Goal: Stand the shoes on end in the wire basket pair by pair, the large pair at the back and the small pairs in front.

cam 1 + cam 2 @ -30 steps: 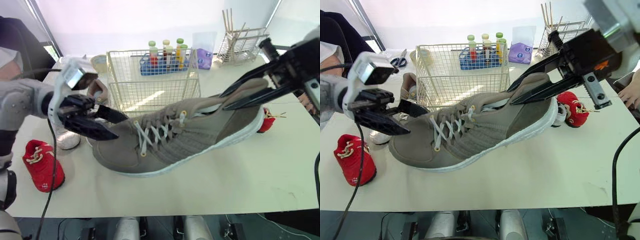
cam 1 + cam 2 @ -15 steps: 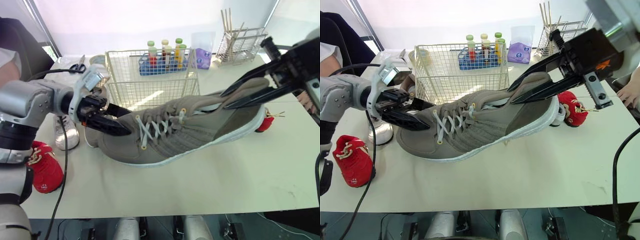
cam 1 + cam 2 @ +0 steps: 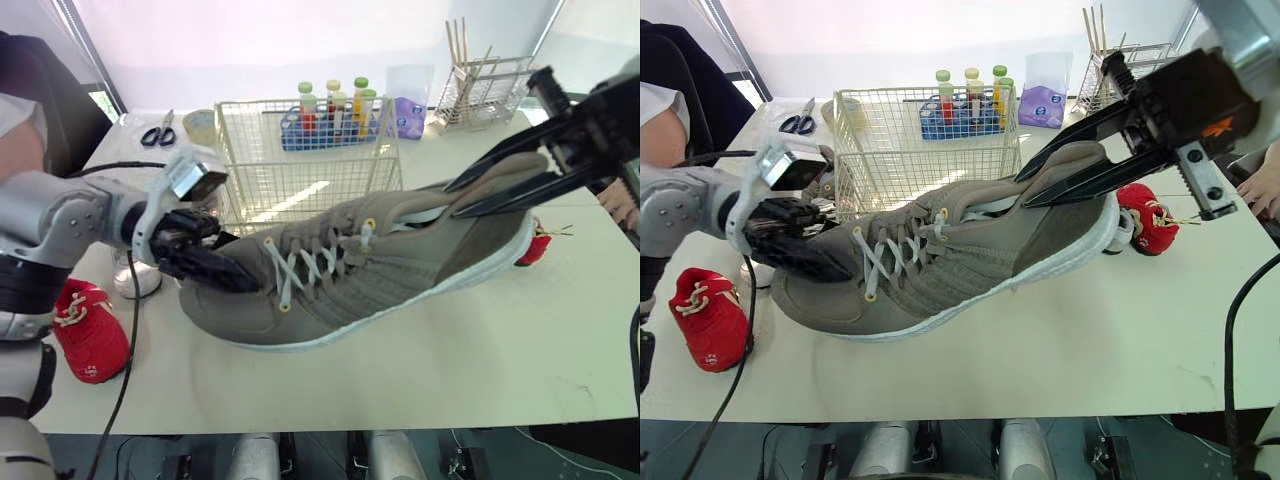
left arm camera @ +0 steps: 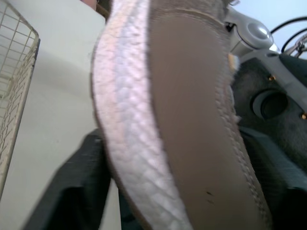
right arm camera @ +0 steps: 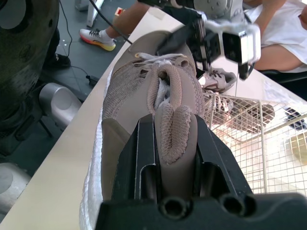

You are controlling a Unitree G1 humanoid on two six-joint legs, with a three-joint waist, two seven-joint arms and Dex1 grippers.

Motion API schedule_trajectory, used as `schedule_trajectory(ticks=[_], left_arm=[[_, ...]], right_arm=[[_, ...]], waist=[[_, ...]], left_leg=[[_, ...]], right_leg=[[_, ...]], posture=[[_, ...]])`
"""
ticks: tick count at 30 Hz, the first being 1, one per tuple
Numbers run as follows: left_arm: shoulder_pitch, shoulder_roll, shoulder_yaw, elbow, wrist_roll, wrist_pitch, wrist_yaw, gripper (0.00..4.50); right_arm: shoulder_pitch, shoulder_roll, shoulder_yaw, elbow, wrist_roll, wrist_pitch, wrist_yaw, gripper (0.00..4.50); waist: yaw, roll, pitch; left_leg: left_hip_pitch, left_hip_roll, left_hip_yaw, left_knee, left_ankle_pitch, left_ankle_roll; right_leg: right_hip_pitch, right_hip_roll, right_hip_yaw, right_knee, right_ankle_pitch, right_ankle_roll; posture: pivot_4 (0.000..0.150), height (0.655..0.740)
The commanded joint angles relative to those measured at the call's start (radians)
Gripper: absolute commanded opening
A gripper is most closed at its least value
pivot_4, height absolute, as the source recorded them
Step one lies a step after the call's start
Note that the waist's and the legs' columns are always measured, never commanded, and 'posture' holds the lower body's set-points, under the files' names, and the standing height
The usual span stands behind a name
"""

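A large taupe shoe [image 3: 380, 270] hangs tilted over the table in front of the wire basket [image 3: 300, 170], toe low at the left and heel high at the right. My right gripper [image 3: 450, 202] is shut on its heel collar, which is pinched between the fingers [image 5: 144, 143]. At the toe, my left gripper [image 3: 235, 265] is closing on the shoe's front; the white sole edge [image 4: 124, 124] runs between its dark fingers. Small shoes lie on the table: a red one [image 3: 88, 330] at the left, a silver-white one [image 3: 135, 280] behind the left gripper, and another red one [image 3: 532, 248] under the heel.
Behind the basket stand a blue rack of bottles [image 3: 335, 115], a purple pouch [image 3: 408, 115] and a wire holder with sticks [image 3: 485, 85]. Scissors [image 3: 158, 133] and a roll of tape lie at the back left. A person [image 3: 20, 120] sits at the left; a hand [image 3: 620, 205] is at the right edge.
My left gripper has moved slightly at the toe and begun to close on it. The right gripper has kept its hold on the heel with hardly any motion.
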Motion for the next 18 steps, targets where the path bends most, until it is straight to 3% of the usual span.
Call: schedule_trajectory(ticks=[1,4,9,17,18], left_arm=[[-0.037,-0.020,0.074,-0.015,-0.032,0.021,-0.023,1.66],[-0.037,-0.026,0.095,-0.024,-0.027,0.027,-0.020,1.03],[0.027,-0.018,0.160,-0.108,-0.027,0.001,0.019,0.92],[0.176,-0.192,0.472,-0.177,-0.170,0.028,0.406,0.91],[0.176,-0.212,0.494,-0.178,-0.183,0.026,0.442,0.91]], right_arm=[[-0.019,-0.001,-0.053,0.005,0.000,0.001,0.002,0.23],[-0.010,0.001,-0.061,0.006,-0.014,0.002,0.002,0.23],[0.019,-0.021,-0.068,0.038,-0.153,-0.086,-0.035,0.23],[0.030,-0.127,-0.236,0.215,-0.189,0.074,-0.277,4.15],[0.045,-0.134,-0.258,0.232,-0.189,0.088,-0.291,4.15]], waist=[[0.000,0.000,0.000],[-0.003,0.000,0.000],[-0.002,0.000,0.000],[0.003,-0.002,-0.001],[0.002,-0.002,-0.001]], left_leg=[[0.000,0.000,0.000,0.000,0.000,0.000],[0.000,0.000,0.000,0.000,0.000,0.000],[0.000,0.000,0.000,0.000,0.000,0.000],[0.000,0.000,-0.001,0.001,0.000,0.000],[0.000,0.000,-0.001,0.001,0.000,0.001]], right_leg=[[0.000,0.000,0.000,0.000,0.000,0.000],[0.000,0.000,0.000,0.000,0.000,0.000],[0.000,0.000,0.000,0.000,0.000,0.000],[0.001,-0.003,0.000,0.000,0.000,0.000],[0.002,-0.003,0.000,0.000,0.000,0.000]], posture=[[0.150,0.7352],[0.150,0.7352],[0.150,0.7352],[0.150,0.7352],[0.150,0.7352]])
